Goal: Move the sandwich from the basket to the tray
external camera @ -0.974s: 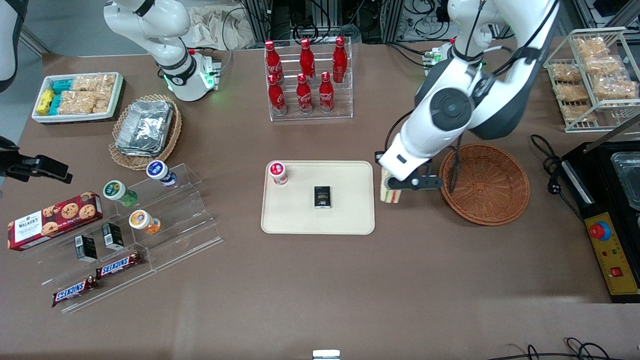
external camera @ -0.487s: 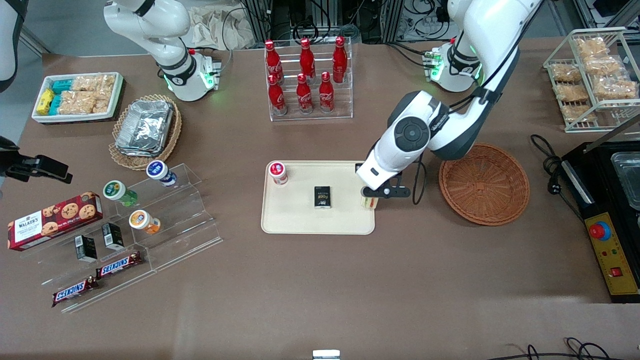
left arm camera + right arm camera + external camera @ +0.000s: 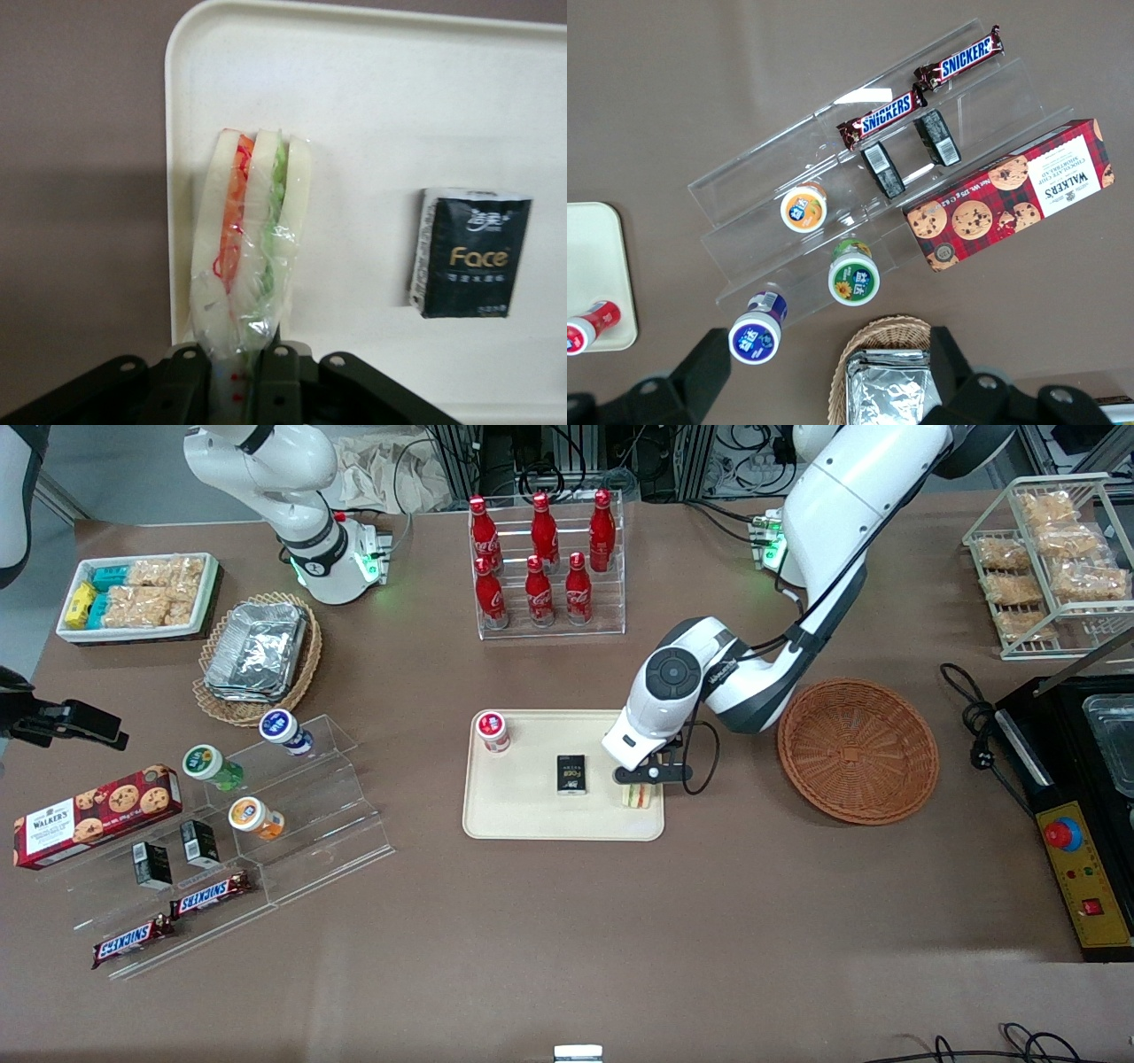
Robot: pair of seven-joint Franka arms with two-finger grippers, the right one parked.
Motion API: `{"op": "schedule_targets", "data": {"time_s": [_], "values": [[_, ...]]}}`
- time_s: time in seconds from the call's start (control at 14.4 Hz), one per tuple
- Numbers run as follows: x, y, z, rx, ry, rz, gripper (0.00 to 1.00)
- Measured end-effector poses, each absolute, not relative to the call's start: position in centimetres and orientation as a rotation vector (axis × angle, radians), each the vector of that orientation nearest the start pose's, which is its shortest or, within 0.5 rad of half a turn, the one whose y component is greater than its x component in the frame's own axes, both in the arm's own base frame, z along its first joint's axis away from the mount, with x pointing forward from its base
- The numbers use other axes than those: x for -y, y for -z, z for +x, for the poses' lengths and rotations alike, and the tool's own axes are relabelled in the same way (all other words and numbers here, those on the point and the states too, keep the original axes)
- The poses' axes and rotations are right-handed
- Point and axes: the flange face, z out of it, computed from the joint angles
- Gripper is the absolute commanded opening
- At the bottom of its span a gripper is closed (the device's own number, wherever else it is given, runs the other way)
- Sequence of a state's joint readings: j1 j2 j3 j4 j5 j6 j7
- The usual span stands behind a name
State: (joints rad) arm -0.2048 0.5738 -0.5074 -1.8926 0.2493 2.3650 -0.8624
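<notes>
My left gripper (image 3: 640, 785) is shut on the sandwich (image 3: 638, 797), a plastic-wrapped wedge with pale bread and red and green filling (image 3: 252, 248). It holds the sandwich over the cream tray (image 3: 523, 815), near the tray's edge on the working arm's side. In the left wrist view the gripper (image 3: 241, 376) pinches the wedge's narrow end, and I cannot tell whether the sandwich touches the tray (image 3: 372, 106). The round reddish-brown wicker basket (image 3: 858, 749) stands empty beside the tray, toward the working arm's end.
On the tray lie a black Face packet (image 3: 571, 774) and a red-capped jar (image 3: 493, 731). A rack of red cola bottles (image 3: 542, 558) stands farther from the front camera. Acrylic steps with snacks (image 3: 239, 815) lie toward the parked arm's end.
The gripper has carried the sandwich from beside the basket, across the tray's edge, to over the tray near the black packet, and has come lower.
</notes>
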Motion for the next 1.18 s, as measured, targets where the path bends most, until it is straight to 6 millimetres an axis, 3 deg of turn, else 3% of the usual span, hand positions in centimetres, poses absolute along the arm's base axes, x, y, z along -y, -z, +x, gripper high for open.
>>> {"op": "schedule_targets", "data": {"time_s": [0.21,0.35,0.49,0.63,0.77,0.9,1.04,1.18], "values": [[39.9,-23.4,49.5,0.110,-0.104,-3.210,1.00],[40.3,-24.9,50.7,0.302,-0.067,-3.221,1.00],[40.8,-27.4,52.3,0.534,-0.008,-3.226,1.00],[40.9,-30.7,53.2,0.623,0.052,-3.221,1.00],[40.2,-35.8,53.9,0.653,0.085,-3.164,1.00],[37.7,-42.9,55.6,0.661,0.089,-3.077,1.00],[32.1,-49.8,58.1,0.620,0.027,-3.025,1.00],[25.8,-53.8,60.1,0.596,-0.036,-3.030,1.00]]}}
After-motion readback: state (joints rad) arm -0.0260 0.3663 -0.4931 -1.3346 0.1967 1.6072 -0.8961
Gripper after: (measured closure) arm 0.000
